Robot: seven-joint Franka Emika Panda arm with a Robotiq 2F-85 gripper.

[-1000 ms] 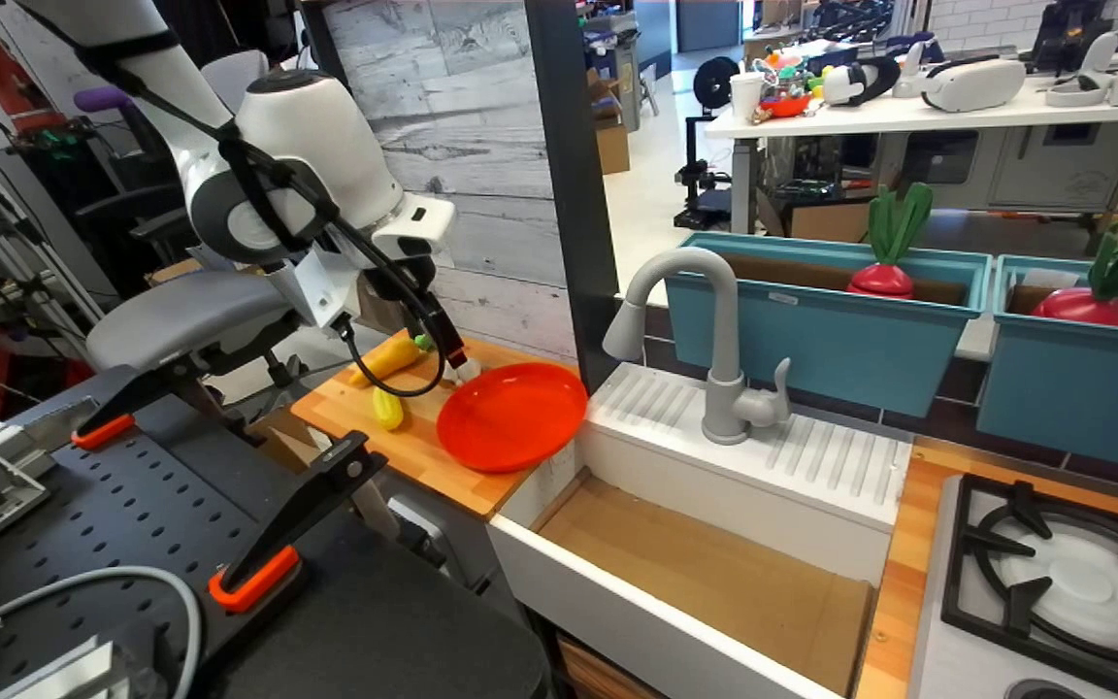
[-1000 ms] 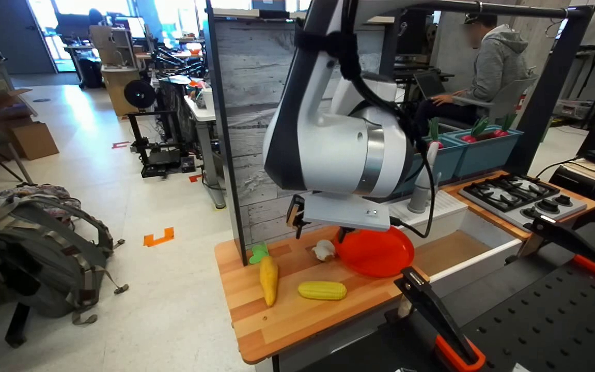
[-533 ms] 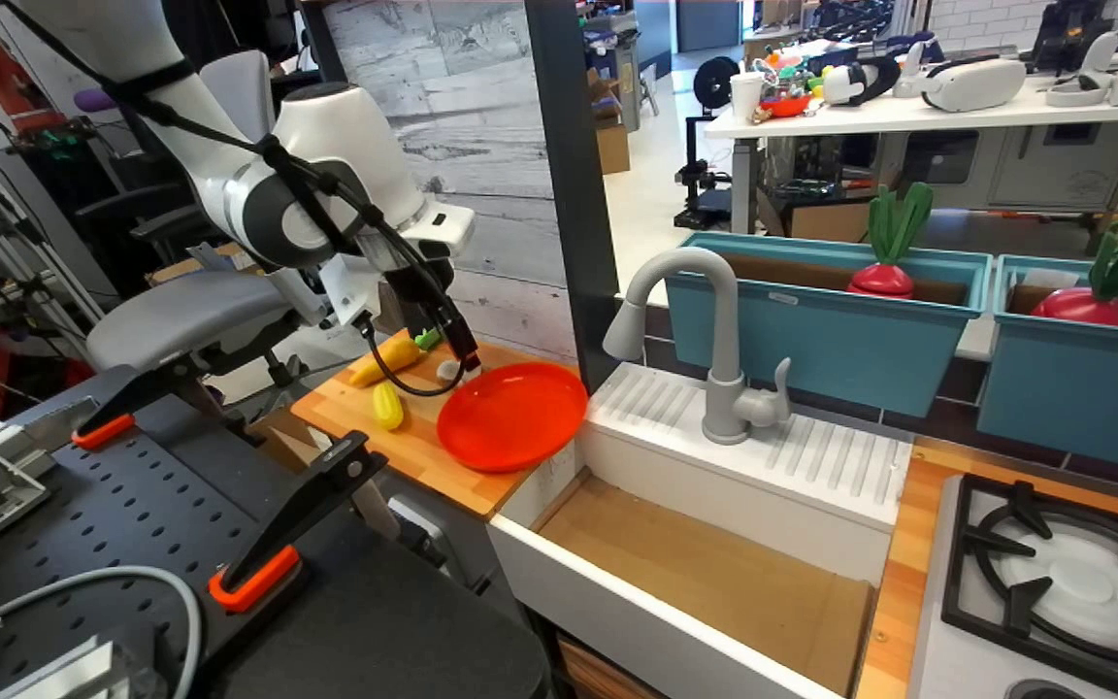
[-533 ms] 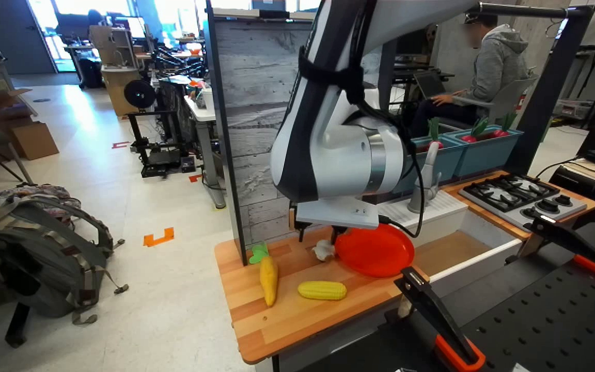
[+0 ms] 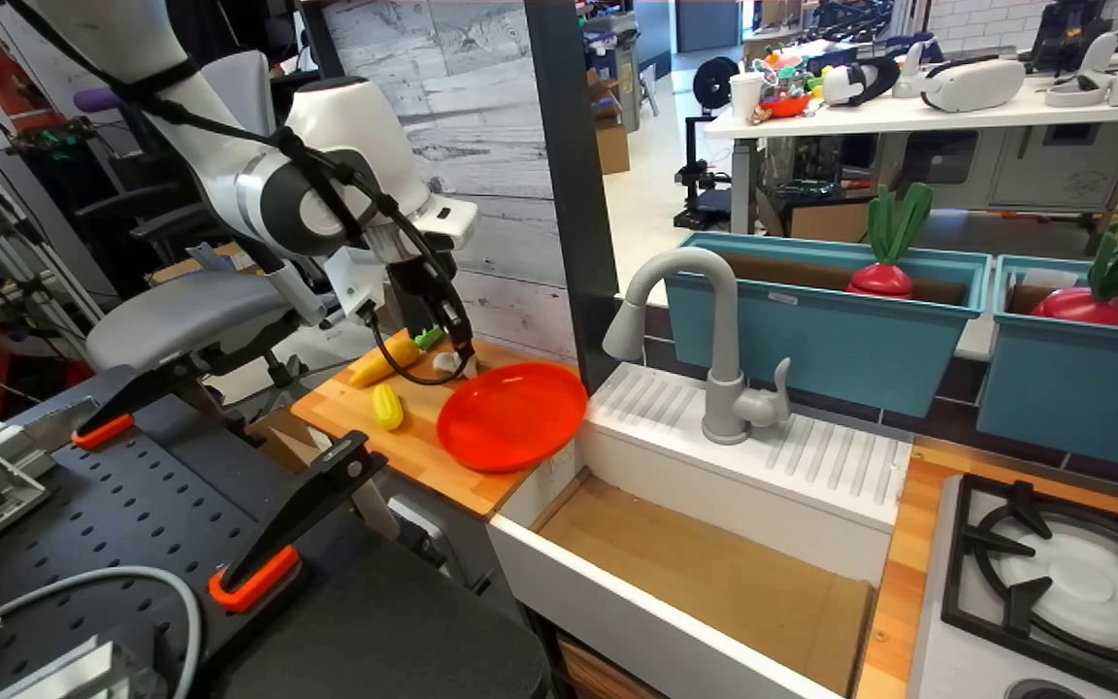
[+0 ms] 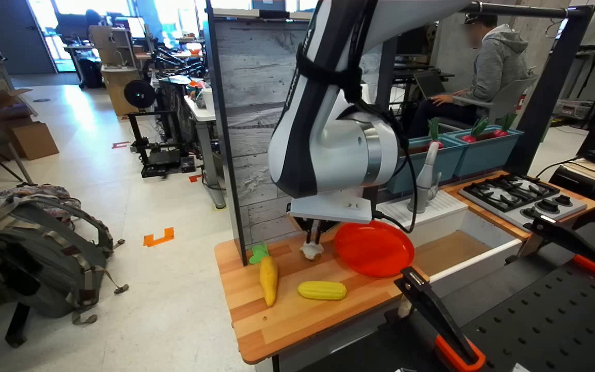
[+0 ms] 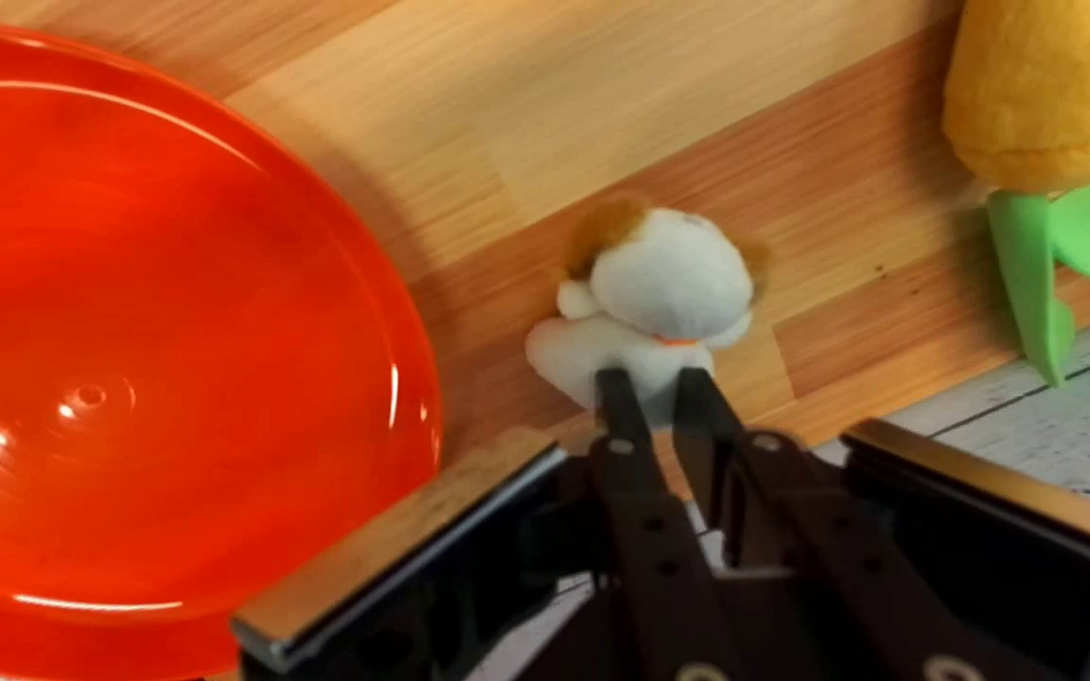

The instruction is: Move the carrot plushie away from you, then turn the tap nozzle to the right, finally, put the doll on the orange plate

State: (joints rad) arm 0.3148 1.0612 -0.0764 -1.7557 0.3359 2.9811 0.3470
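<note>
In the wrist view we log the gripper (image 7: 655,380) drawn nearly together, a narrow gap between its dark fingers (image 7: 623,421), the white lower body of the doll (image 7: 663,298) pinched at the tips. The doll is over or on the wooden board (image 6: 287,315) (we cannot tell which), just beside the orange plate (image 7: 223,378) and outside its rim. In an exterior view we see the carrot plushie (image 6: 268,279) lying on the board, leafy end by the grey panel (image 6: 256,129). In both exterior views the tap nozzle (image 5: 724,330) stands well apart from the gripper.
</note>
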